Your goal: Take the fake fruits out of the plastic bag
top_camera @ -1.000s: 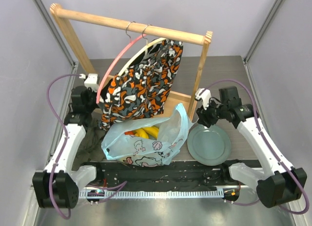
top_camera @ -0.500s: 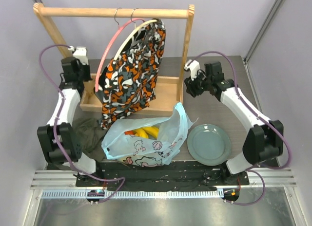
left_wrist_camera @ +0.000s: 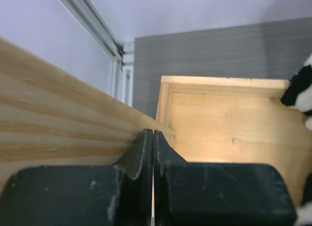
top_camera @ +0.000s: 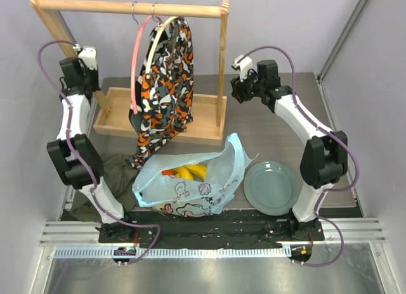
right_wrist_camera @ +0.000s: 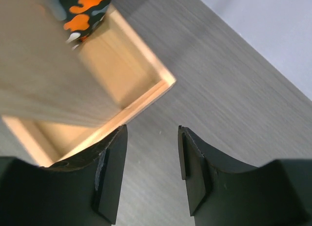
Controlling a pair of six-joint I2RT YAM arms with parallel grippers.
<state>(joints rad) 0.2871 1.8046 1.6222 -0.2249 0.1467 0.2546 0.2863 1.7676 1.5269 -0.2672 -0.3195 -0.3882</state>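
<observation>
Showing the left gripper [left_wrist_camera: 153, 138] with its fingers pressed flat together on nothing, lying just beside the left upright of the wooden rack [top_camera: 127, 7], while the right gripper [right_wrist_camera: 152, 133] is hovering half-spread and empty over the rack's right base corner. Both arms are reaching to the far side of the table [top_camera: 273, 126] (the patterned cloth [top_camera: 162, 78] is hanging between them). Judged risk: an arm swinging toward the near side may be clipping an upright or snagging the cloth, tipping the rack onto the bag. The plastic bag [top_camera: 190, 194] is lying at the near edge, well apart from both sets of fingers. It is holding the fake fruits [top_camera: 190, 172], yellow ones showing at its open mouth. A grey plate [top_camera: 273, 187] is sitting just to its right.
</observation>
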